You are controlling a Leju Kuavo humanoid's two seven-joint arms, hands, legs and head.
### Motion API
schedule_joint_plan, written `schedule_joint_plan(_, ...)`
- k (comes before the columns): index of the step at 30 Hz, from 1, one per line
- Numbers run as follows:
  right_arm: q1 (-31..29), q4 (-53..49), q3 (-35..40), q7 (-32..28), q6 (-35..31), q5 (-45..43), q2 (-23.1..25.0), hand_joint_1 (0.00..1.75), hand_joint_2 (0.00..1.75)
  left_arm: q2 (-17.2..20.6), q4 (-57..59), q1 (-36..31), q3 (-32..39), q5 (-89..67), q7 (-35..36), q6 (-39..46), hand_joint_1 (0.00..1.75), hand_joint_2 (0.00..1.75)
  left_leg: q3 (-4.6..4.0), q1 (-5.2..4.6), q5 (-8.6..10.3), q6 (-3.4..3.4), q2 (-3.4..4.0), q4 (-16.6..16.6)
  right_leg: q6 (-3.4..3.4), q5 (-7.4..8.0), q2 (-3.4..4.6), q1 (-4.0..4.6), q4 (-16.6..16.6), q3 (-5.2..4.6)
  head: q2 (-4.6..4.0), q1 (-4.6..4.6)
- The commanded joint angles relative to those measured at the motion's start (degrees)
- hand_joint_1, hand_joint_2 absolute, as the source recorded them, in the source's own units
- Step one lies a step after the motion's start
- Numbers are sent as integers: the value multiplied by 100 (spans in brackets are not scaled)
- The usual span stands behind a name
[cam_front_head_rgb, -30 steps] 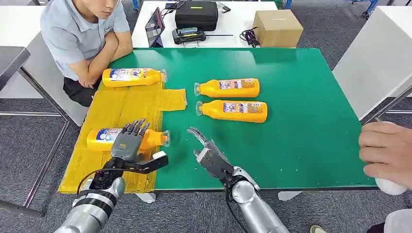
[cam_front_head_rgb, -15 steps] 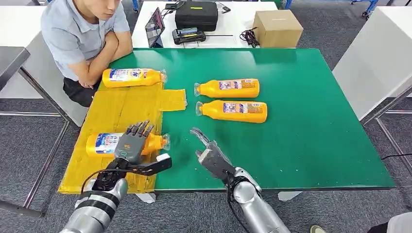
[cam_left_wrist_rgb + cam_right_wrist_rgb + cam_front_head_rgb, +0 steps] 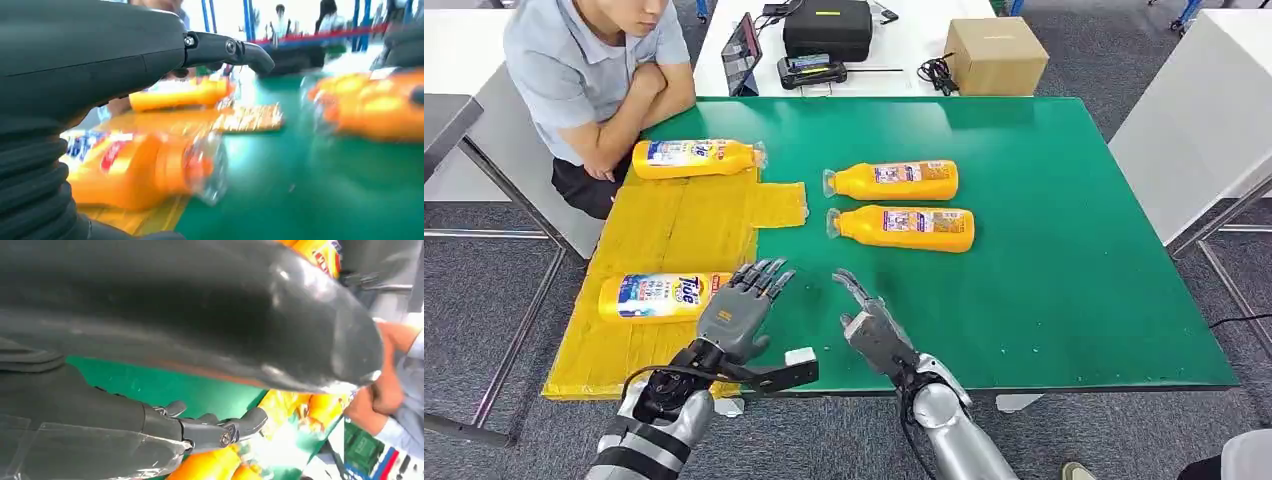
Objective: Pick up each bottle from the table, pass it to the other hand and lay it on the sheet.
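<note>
Two orange bottles lie on the yellow sheet [image 3: 674,225]: one at its far end [image 3: 696,158], one at its near end [image 3: 664,297]. The near bottle [image 3: 145,167] shows blurred in the left wrist view. Two more orange bottles lie on the green table [image 3: 1064,250], one farther [image 3: 892,181] and one nearer [image 3: 904,228]. My left hand [image 3: 739,310] hovers just right of the near bottle, fingers spread, holding nothing. My right hand [image 3: 871,320] is over the table's front edge, fingers apart and empty.
A person [image 3: 594,70] sits at the table's far left corner with arms folded. Behind the green table a white table carries a black case [image 3: 828,28], a tablet [image 3: 744,52] and a cardboard box [image 3: 995,55]. Another white table [image 3: 1199,120] stands at the right.
My left hand has moved right, off the near bottle; the bottle still lies on the sheet. The right hand drew back slightly. A person's hand at right left the view.
</note>
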Motion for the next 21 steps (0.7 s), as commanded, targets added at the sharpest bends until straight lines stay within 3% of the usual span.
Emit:
schedule_joint_plan(1, 444, -1560, -310, 294, -1026, 1324, 89, 0, 0, -228, -2199, 851, -224, 182, -107, 701, 0, 175, -7, 2, -10, -6, 3, 12, -8, -9, 0, 3, 11, -7, 0, 2)
schedule_joint_plan(3, 541, -2108, -192, 842, -1801, 3170, -171, 0, 0, -384, -2719, 1139, -302, 1048, -534, 721, 0, 175, -6, 5, -19, -8, 8, 22, -12, -17, 4, 6, 20, -7, 0, -2)
schedule_joint_plan(4, 575, -2186, -243, 844, -1798, 3171, -206, 0, 0, -393, -2797, 1192, -309, 1059, -546, 723, 0, 175, -7, 1, -11, -6, 4, 12, -9, -10, 1, 2, 11, -7, 0, 0)
schedule_joint_plan(5, 572, -2206, -323, 1323, -2036, 4123, -333, 0, 175, -481, -2932, 1321, -287, 1746, -736, 641, 0, 175, -15, 4, -11, -4, 1, 15, -7, -9, -2, 5, 8, -10, 0, 0)
schedule_joint_plan(9, 327, -1700, -1142, 1541, -2178, 4912, -487, 0, 175, -686, -3124, 1717, -26, 3419, -1289, 370, 0, 175, 0, 1, -9, -4, -1, 4, -7, -7, -4, 3, -4, 2, 0, 0)
schedule_joint_plan(12, 205, -1495, -1484, 1485, -2135, 5052, -490, 0, 175, -822, -3093, 1790, 148, 3718, -1444, 290, 0, 175, 3, -2, -8, -4, -3, 3, -9, -5, -8, 2, -7, 7, 0, 0)
schedule_joint_plan(16, 86, -1368, -1619, 1384, -2009, 4833, -448, 0, 175, -829, -3134, 1821, 135, 3767, -1551, 289, 0, 175, 2, -3, -11, -7, 12, 3, -11, -3, 7, 1, -4, 1, 0, 0)
schedule_joint_plan(18, 89, -1376, -1795, 1136, -1734, 4213, -310, 0, 175, -857, -3182, 1851, 186, 3839, -1570, 282, 0, 175, 0, -5, -6, -4, 5, -1, -8, -2, 1, -1, -6, 1, 0, 0)
schedule_joint_plan(21, 125, -1409, -1784, 1163, -1755, 4324, -276, 0, 175, -876, -3261, 1847, 223, 3913, -1567, 223, 0, 175, 4, -1, -11, -7, 11, 1, -11, -4, 6, 3, -6, 4, 0, -2)
